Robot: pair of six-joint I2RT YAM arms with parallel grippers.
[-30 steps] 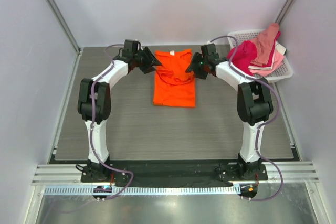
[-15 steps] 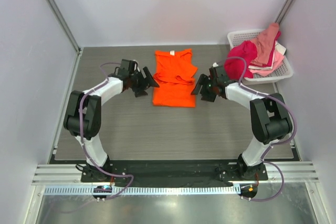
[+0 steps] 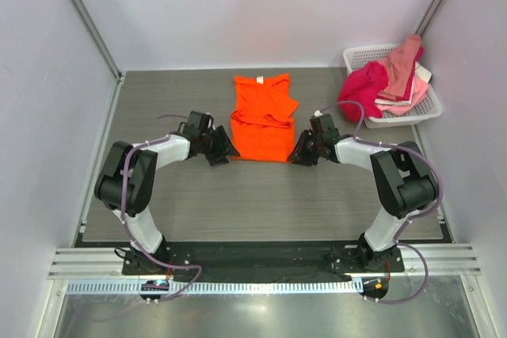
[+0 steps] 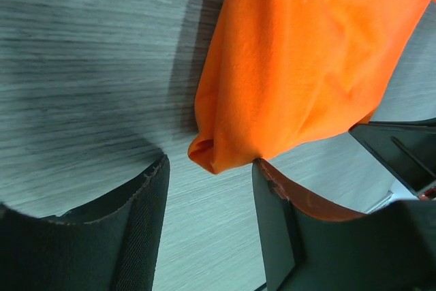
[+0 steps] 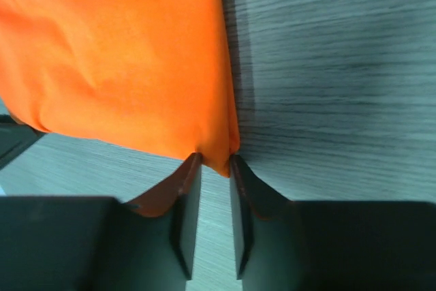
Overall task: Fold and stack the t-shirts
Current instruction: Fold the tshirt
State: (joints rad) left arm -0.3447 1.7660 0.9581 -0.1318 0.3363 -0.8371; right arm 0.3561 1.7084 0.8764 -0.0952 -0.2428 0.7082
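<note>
The orange t-shirt [image 3: 263, 120] lies partly folded on the table, collar at the far end. My left gripper [image 3: 225, 150] is low at its near left corner. In the left wrist view it [image 4: 210, 167] is open, with the shirt's corner [image 4: 211, 155] between the fingertips and touching the right finger. My right gripper [image 3: 296, 155] is at the near right corner. In the right wrist view it [image 5: 216, 165] is nearly closed, with the tip of the orange corner [image 5: 221, 158] between the fingertips. The magenta [image 3: 363, 85], salmon [image 3: 402, 57] and pale pink [image 3: 392, 103] t-shirts are piled in the basket.
The white lattice basket [image 3: 433, 103] stands at the back right corner, against the right wall. Grey wood-grain table [image 3: 253, 203] lies between the shirt and the arm bases. White walls close in the left, back and right sides.
Both grippers have moved from the shirt's far end toward me and dropped to its near corners. The right gripper is closing on its corner. The shirt stays put.
</note>
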